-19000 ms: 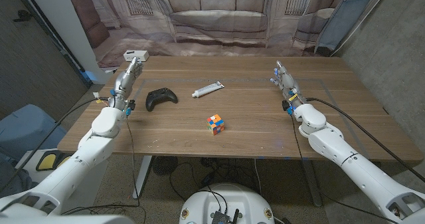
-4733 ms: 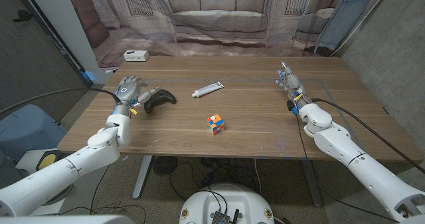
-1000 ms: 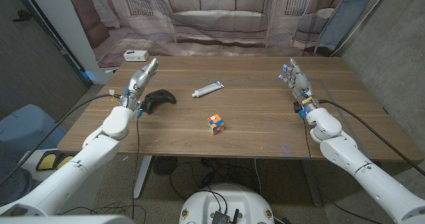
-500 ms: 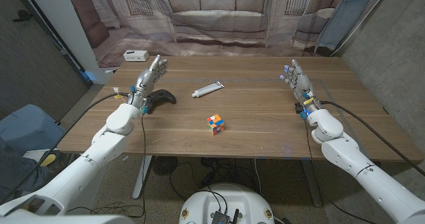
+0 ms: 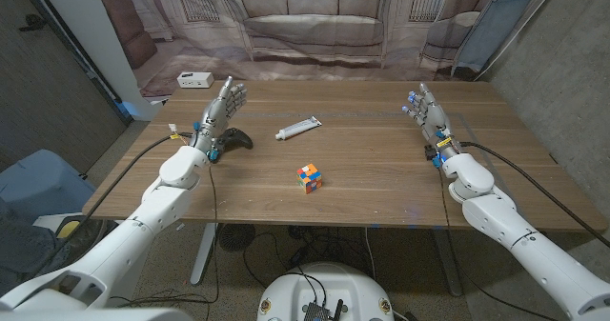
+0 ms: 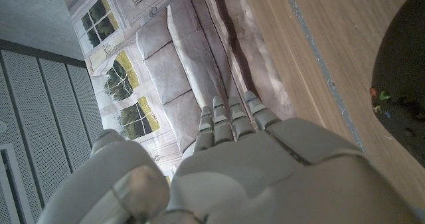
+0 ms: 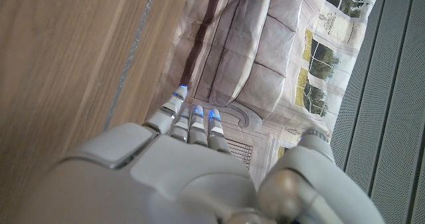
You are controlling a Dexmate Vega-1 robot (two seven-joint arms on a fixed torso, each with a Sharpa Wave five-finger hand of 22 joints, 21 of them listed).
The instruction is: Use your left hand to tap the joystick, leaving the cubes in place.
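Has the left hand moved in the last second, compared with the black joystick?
Yes. The left hand has shifted toward the table's middle and now stands over the joystick, hiding part of it.

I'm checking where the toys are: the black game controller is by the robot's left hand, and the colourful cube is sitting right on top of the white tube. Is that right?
Not quite. In the head view the colourful cube sits on the bare table, apart from the white tube, which lies farther back. The black game controller is indeed by the left hand.
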